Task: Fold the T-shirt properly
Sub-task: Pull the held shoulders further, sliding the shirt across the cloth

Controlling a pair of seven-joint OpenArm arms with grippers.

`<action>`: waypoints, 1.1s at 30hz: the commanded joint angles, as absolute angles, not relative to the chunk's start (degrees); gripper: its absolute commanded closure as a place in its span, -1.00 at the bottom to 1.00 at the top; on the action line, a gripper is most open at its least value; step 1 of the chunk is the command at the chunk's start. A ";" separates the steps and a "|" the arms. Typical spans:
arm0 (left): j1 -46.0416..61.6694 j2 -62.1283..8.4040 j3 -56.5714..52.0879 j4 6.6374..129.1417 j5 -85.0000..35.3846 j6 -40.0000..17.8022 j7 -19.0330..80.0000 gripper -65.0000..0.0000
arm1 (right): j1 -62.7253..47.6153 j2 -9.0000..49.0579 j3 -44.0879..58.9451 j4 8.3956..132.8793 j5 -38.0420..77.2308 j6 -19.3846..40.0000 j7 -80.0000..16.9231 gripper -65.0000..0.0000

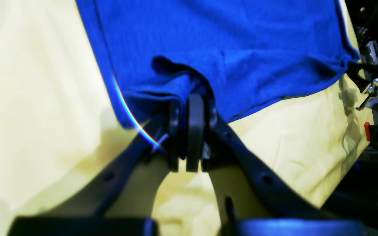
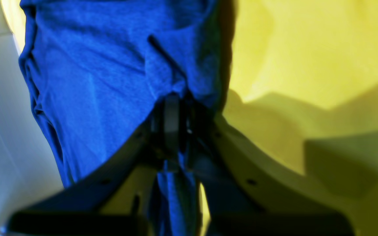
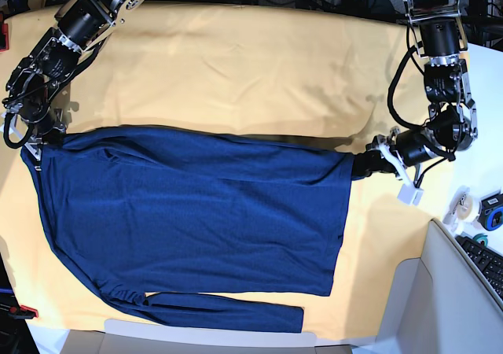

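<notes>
The T-shirt (image 3: 189,212) lies spread flat on the yellow table cloth (image 3: 236,63), its long axis running left to right across the near half of the table, with one sleeve (image 3: 220,311) folded along the near edge. The left gripper (image 1: 194,108), at the right side of the base view, is clenched on the shirt's right edge, fabric bunched between its closed jaws. The right gripper (image 2: 174,111), at the far left corner of the garment, has cloth between its jaws and hanging down behind them; whether it is clamped tight or loosening cannot be told.
</notes>
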State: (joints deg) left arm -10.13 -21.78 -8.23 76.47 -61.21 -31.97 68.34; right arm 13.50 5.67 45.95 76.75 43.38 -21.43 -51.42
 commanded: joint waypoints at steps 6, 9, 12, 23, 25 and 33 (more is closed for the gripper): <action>-11.47 -22.64 -8.40 77.41 -62.37 -32.31 67.12 0.98 | 14.46 6.11 45.85 76.53 43.03 -14.11 -51.47 0.14; -11.38 -22.64 -8.48 77.41 -62.37 -32.31 67.12 0.84 | 14.46 6.29 45.85 76.79 43.03 -12.35 -51.47 0.09; -10.51 -22.64 -8.57 77.41 -62.37 -32.31 67.12 0.72 | 14.55 6.46 46.02 76.88 43.56 -12.35 -51.47 0.09; -9.89 -22.64 -8.57 77.41 -62.37 -31.96 67.03 0.60 | 11.91 10.51 46.37 84.00 53.58 -12.35 -51.47 0.08; -9.89 -22.64 -8.40 77.41 -62.29 -31.87 67.03 0.58 | 10.86 10.33 46.37 87.96 53.93 -12.35 -51.47 0.08; -9.80 -22.64 -8.22 77.41 -60.53 -31.78 67.03 0.18 | 3.47 10.07 47.52 96.31 54.20 -12.35 -51.30 0.08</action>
